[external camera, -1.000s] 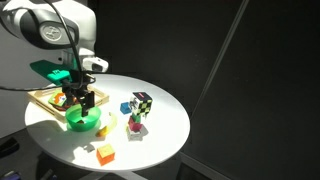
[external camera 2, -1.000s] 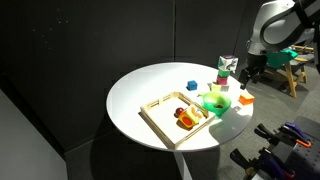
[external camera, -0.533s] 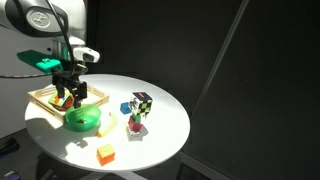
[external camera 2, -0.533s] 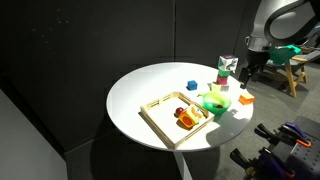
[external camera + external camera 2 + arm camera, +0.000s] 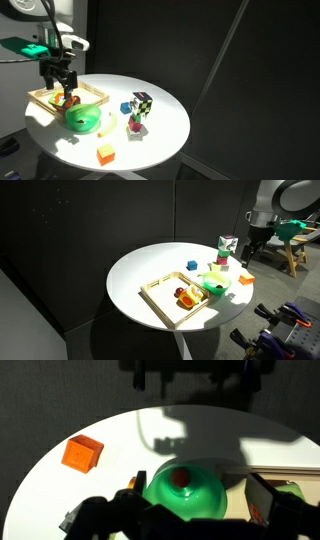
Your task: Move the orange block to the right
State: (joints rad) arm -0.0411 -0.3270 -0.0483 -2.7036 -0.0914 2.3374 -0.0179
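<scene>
The orange block (image 5: 105,153) lies flat on the round white table (image 5: 165,130), near its front edge; it also shows in the other exterior view (image 5: 245,279) and at the upper left of the wrist view (image 5: 81,452). My gripper (image 5: 58,91) hangs open and empty in the air, well clear of the block, over the green bowl (image 5: 83,121) and the wooden tray (image 5: 90,95). In the wrist view the two dark fingers (image 5: 92,520) stand wide apart with the bowl (image 5: 187,490) below them.
A multicoloured cube (image 5: 142,104) tops a stack of smaller blocks at the table's middle, with a blue block (image 5: 125,108) beside it. The tray (image 5: 165,285) holds small items. The bowl has a small red thing (image 5: 179,477) inside.
The arm has risen and drawn back from above the bowl towards the tray. The orange block has not moved.
</scene>
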